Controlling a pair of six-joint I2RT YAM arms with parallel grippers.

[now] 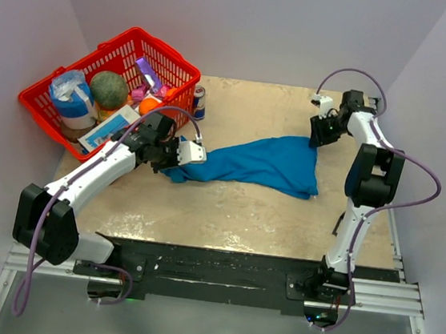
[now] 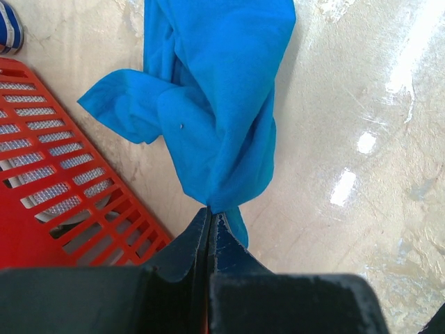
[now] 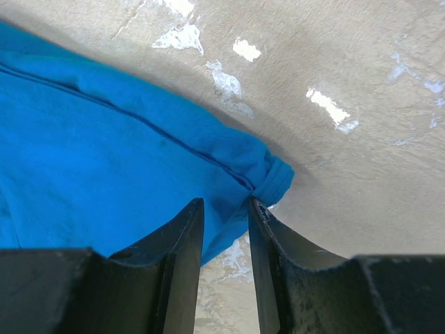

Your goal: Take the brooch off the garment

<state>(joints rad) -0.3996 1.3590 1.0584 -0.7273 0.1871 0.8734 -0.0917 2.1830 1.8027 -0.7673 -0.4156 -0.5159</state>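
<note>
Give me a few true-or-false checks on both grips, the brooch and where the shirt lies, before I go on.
1. The left end effector is shut on the garment. True.
2. The brooch shows plainly on top of the garment. False: no brooch can be seen in any view.
3. The right end effector is clamped fully shut. False: a gap stands between its fingers, with the garment's hem corner at their tips.
4. The red basket stands on the left arm's side of the table. True.
5. The garment lies inside the basket. False: it lies on the table, between the two end effectors.
</note>
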